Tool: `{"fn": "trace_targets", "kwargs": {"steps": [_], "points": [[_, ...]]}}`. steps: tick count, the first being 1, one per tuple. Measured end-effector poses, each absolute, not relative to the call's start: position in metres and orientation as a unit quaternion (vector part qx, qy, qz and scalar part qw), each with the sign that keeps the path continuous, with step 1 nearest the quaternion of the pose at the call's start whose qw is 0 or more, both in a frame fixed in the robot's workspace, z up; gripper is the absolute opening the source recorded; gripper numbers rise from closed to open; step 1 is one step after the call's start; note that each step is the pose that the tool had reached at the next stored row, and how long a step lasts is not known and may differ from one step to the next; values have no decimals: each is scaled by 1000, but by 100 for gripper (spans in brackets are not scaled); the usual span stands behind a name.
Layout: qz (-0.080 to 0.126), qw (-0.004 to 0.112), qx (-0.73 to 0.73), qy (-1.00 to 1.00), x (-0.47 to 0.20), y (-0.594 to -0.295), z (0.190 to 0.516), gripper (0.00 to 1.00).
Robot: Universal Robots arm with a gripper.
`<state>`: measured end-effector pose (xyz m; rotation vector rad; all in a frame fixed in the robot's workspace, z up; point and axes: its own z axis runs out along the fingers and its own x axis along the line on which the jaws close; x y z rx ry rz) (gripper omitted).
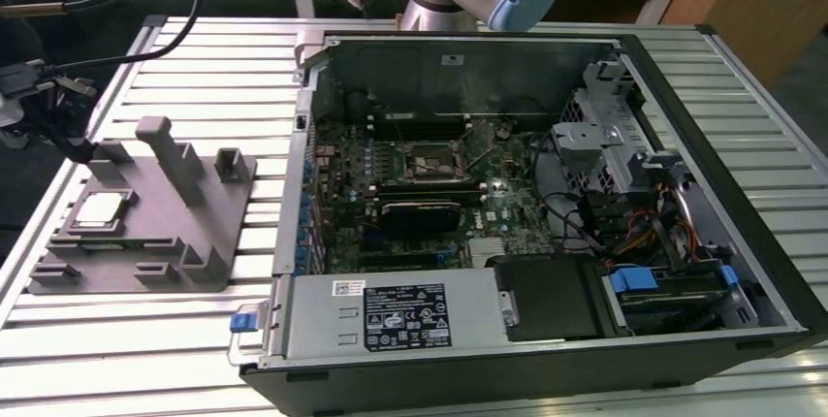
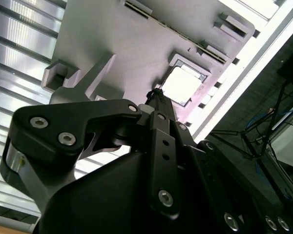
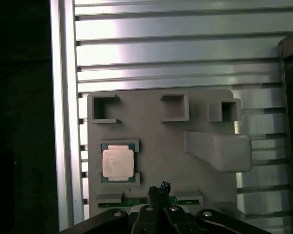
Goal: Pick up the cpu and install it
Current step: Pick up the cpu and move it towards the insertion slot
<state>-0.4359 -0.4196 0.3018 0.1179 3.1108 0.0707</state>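
Since the gripper (image 3: 159,187) hung with its fingers pressed together on nothing, it was judged that a descent in that posture would strike the metal lid of the cpu (image 3: 118,163) instead of straddling it, scuffing it or tipping it in its recess. At the exterior view's left the cpu lay flat in a shallow pocket of the grey fixture (image 1: 181,233) on the slatted table (image 1: 155,359), untouched. In both wrist views the gripper's tip stood above the fixture, near the cpu but offset beside it. Further right, well apart, the open computer case (image 1: 492,68) held the socket (image 1: 428,163); a skewed grip risked bent contacts there.
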Motion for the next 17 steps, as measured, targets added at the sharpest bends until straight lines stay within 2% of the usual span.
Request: {"fn": "trace_targets", "kwargs": {"steps": [17], "points": [[23,14,38,999,-449,-420,281,11]]}}
